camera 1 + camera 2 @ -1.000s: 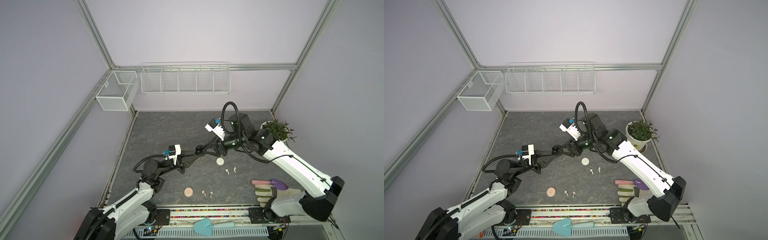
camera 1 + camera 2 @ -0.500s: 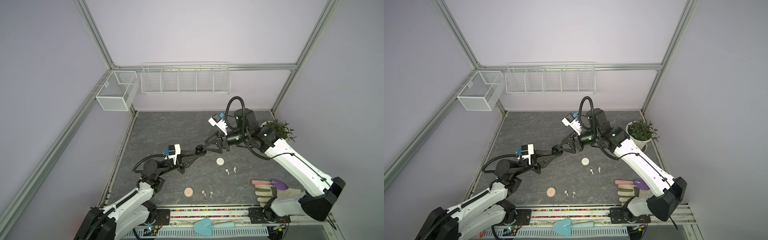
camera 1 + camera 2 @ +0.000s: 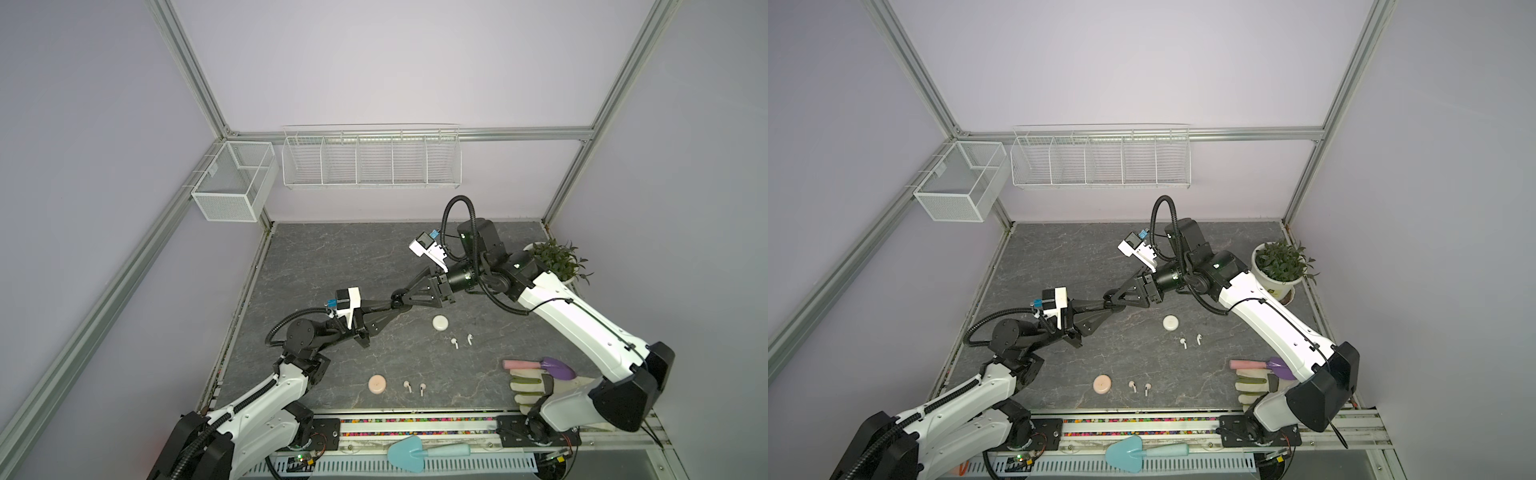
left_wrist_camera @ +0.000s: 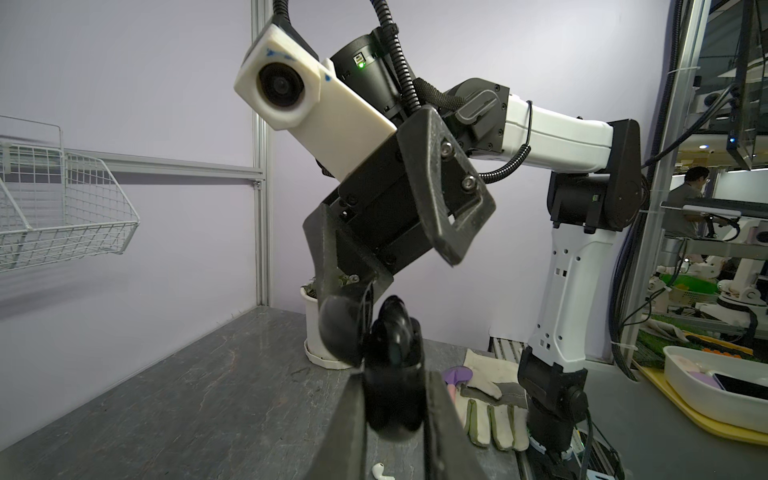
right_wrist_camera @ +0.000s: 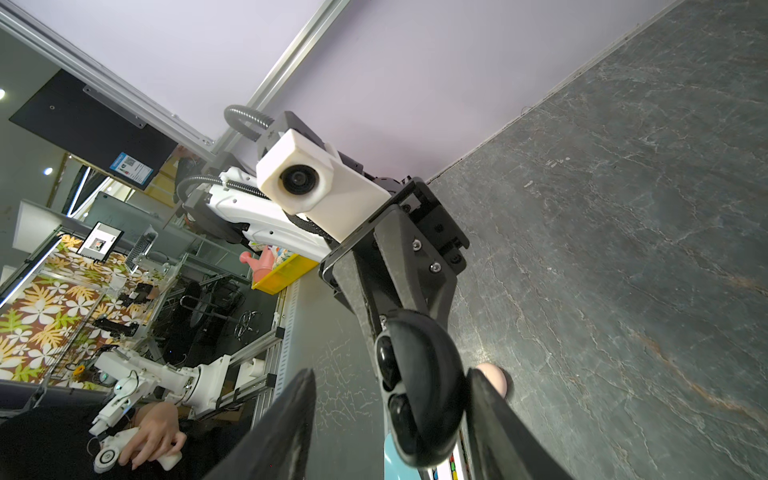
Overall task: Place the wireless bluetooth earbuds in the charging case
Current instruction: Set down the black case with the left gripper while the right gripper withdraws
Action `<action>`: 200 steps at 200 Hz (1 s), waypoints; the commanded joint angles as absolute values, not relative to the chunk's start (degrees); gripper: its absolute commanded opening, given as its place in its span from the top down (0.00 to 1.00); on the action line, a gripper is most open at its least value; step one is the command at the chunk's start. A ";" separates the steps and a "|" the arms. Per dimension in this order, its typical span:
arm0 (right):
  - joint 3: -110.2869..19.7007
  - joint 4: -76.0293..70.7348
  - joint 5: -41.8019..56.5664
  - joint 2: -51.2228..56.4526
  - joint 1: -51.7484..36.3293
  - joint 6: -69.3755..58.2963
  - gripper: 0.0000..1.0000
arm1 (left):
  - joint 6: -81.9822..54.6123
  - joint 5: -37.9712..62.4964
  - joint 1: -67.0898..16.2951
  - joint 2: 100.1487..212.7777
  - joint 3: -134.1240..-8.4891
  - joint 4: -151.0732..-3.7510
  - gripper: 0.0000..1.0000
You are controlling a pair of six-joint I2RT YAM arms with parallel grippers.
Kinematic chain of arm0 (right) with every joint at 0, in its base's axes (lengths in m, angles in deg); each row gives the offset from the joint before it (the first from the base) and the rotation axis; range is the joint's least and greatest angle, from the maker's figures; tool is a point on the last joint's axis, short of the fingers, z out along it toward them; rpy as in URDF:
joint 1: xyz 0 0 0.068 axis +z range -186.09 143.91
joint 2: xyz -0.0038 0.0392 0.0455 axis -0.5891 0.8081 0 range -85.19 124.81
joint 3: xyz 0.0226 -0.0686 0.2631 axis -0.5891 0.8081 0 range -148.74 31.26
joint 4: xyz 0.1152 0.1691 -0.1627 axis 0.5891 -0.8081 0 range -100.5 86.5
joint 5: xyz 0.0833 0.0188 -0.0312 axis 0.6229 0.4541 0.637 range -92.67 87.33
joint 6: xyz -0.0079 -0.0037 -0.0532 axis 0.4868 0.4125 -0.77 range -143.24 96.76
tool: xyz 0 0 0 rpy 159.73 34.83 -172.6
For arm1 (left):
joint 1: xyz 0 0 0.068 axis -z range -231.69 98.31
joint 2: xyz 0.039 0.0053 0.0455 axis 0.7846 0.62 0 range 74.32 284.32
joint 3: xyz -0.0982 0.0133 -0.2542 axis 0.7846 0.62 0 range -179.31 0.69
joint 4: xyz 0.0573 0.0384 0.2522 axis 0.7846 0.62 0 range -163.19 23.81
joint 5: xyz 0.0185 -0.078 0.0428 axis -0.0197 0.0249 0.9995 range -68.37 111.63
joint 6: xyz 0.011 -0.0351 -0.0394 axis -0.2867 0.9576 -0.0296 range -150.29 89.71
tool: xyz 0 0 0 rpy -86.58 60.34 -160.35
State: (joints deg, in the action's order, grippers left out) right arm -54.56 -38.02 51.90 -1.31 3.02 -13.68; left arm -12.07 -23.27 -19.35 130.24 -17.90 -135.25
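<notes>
A black charging case [image 4: 392, 395] hangs above the table with its lid [image 4: 340, 328] open and my left gripper [image 4: 392, 376] shut on its body. Two glossy black earbuds [image 5: 390, 362] sit inside it. My right gripper [image 5: 390, 374] is open around the lid, one finger [image 5: 490, 411] against it and the other well apart. In both top views the two grippers meet at the case [image 3: 397, 296] [image 3: 1112, 297]. On the table lie a white case [image 3: 440, 323] with two white earbuds [image 3: 454, 343], and a pink case [image 3: 377, 384] with two earbuds [image 3: 407, 386].
A potted plant [image 3: 557, 262] stands at the back right. A glove [image 3: 536, 384] and a purple trowel [image 3: 548, 366] lie near the right arm's base. A teal trowel [image 3: 415, 453] rests on the front rail. Wire baskets [image 3: 372, 158] hang on the back wall.
The right gripper drew back a little from the case and turned, then came back onto it. The left gripper kept holding the case in the same place.
</notes>
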 commanded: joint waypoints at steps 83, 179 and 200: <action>-52.62 -42.26 53.43 -4.12 4.13 -19.02 0.54 | -9.47 -21.76 -19.17 130.09 -21.71 -129.17 1.00; -30.52 -19.81 16.77 -13.36 -1.49 -11.70 0.29 | -2.98 -4.76 -24.49 144.51 -27.68 -103.57 1.00; -28.27 -18.00 14.79 -9.33 -1.60 -12.19 0.29 | -0.92 -4.05 -26.55 154.43 -31.34 -102.69 1.00</action>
